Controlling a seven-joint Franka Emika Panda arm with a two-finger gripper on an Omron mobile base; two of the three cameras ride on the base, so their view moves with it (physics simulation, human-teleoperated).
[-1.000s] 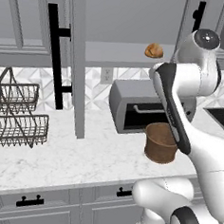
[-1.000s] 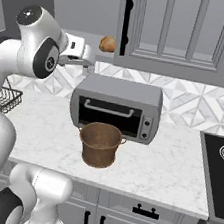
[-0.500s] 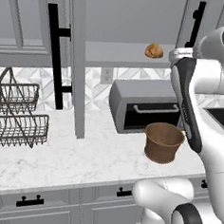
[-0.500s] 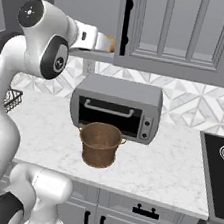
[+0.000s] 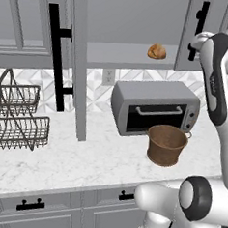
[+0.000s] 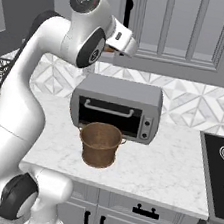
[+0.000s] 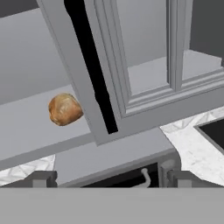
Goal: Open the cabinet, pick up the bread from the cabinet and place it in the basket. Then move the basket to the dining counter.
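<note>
Grey kitchen, marble worktop, wall cabinet (image 5: 135,54) open.

Left base view: one bread bun (image 5: 156,52) on the cabinet shelf above one toaster oven (image 5: 155,107); one basket (image 5: 167,145) on the worktop (image 5: 59,160) just in front of the oven; one two-tier wire rack (image 5: 16,118) far left of it.
Right base view: same basket below the oven door; one stovetop (image 6: 220,164) right of the oven.
Hand view: gripper (image 7: 111,178) jaws spread wide, holding nothing; bun up-left, beside a closed door's black handle (image 7: 92,70).
</note>
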